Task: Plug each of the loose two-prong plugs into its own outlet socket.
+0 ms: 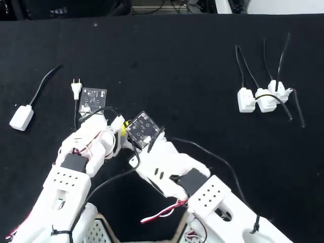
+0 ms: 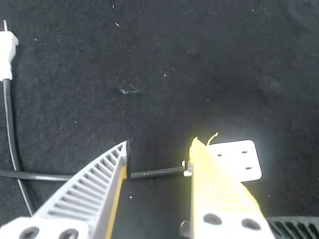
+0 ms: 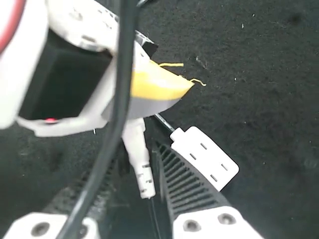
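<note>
Right claw (image 3: 135,149) clenched on a white plug (image 3: 142,172), just beside a white socket (image 3: 207,157) on the black table (image 1: 177,55). Left claw (image 2: 159,144), released, straddles that socket's cord (image 2: 154,173), its yellow-taped finger (image 2: 214,189) crowding the socket. Farther off: another loose plug (image 1: 76,88), a lone socket (image 1: 20,117) at left, three sockets (image 1: 264,100) at right.

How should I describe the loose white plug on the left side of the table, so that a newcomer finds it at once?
On the black table, look at the left half, just beyond the left arm. A small white plug lies there, its black cable running back toward the arm. Unlike the white block farther left, it shows two thin prongs pointing away from the arms.
</note>
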You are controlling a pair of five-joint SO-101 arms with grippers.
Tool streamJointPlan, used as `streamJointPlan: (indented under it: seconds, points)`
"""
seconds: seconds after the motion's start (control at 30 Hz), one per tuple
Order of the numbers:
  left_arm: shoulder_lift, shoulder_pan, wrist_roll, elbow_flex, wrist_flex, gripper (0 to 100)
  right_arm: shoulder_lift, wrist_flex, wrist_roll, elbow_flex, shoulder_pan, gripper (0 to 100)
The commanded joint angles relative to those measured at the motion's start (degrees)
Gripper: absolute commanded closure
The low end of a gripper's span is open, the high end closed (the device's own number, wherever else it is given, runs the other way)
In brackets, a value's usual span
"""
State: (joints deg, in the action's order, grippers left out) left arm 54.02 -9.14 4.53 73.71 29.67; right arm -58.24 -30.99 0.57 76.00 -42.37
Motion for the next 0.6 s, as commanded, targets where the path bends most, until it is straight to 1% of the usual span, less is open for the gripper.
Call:
streamJointPlan:
  seconds: [0.0, 0.57]
  points:
    - [-0.88, -0.13, -0.09, 0.57, 0.18, 80, -4.00, 0.53, -1.58, -2.33, 2.20, 98.8]
    - [-0.44, -0.22, 0.00, 1.71, 0.00, 80, -4.26, 0.53, -1.58, -2.24, 2.20, 98.8]
